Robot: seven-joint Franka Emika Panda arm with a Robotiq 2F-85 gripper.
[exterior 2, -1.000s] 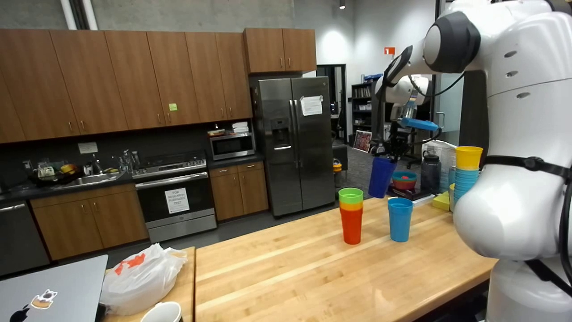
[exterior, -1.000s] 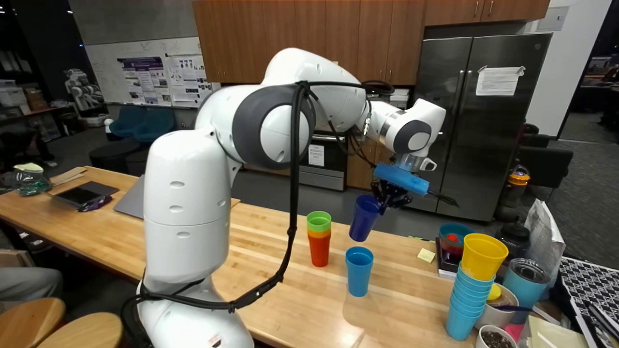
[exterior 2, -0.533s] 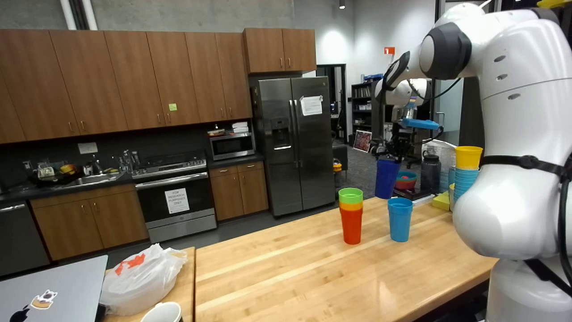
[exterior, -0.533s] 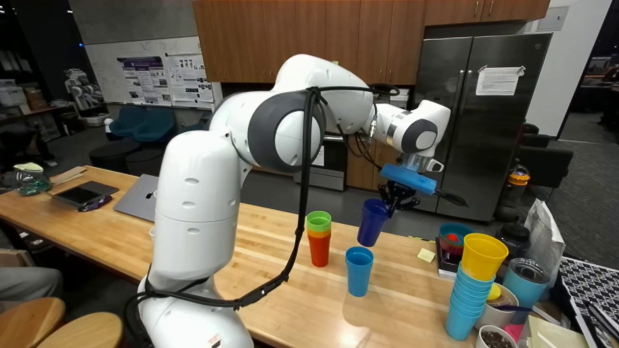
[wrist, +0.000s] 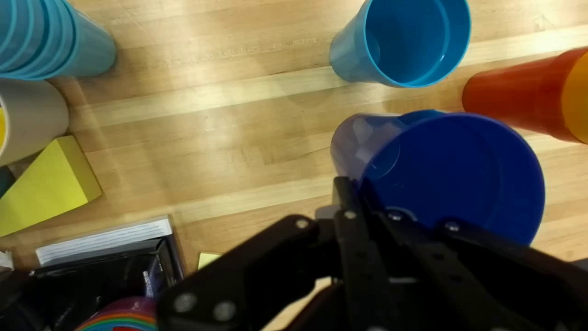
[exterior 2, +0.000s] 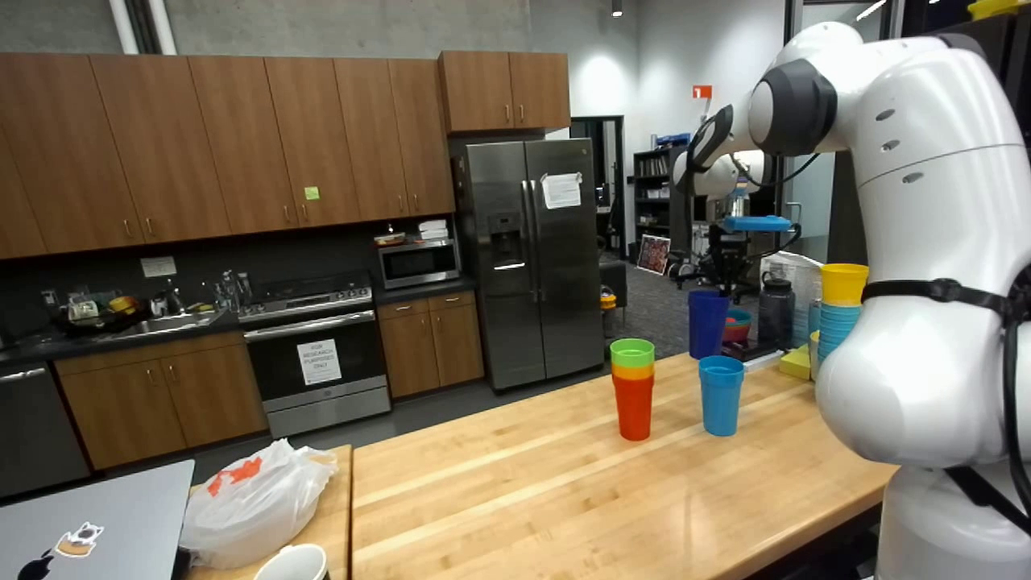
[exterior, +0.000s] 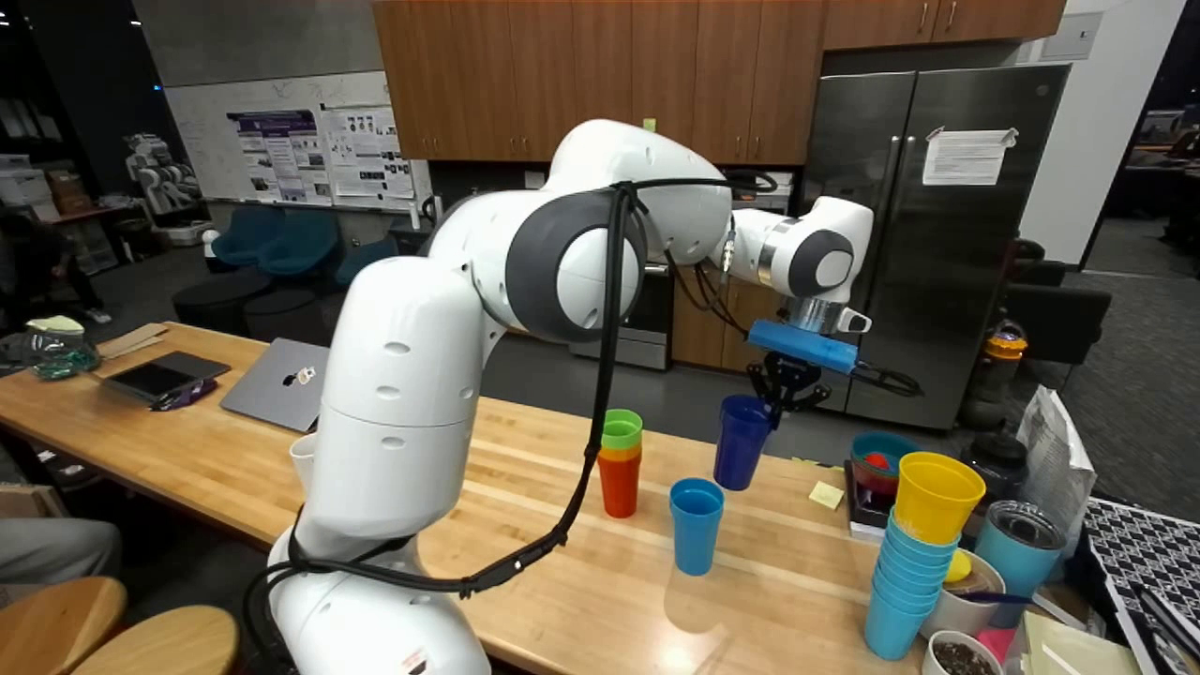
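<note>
My gripper (wrist: 356, 185) is shut on the rim of a dark blue cup (exterior: 742, 448), one finger inside the wall and one outside. The cup's mouth faces up and it stands close to upright, with only a slight lean. Its base is clear of the table. Close beside it, an upright light blue cup (exterior: 695, 536) is on the table, apart from the held cup in the wrist view. Farther along stands a stack of red, yellow and green cups (exterior 2: 634, 408). The gripper's fingers partly hide the dark blue cup's near side in the wrist view.
A tall stack of light blue cups (exterior: 907, 586) topped by a yellow cup (exterior: 940, 492) rises by the table's end. Nearby are a black box (wrist: 115, 271) with bowls, a yellow block (wrist: 50, 184), a dark bottle (exterior 2: 776, 310) and a steel tumbler (exterior: 1022, 553).
My gripper has carried the dark blue cup toward the table end with the tall stack. The cup leans less than before. The light blue cup and the coloured stack have stayed put.
</note>
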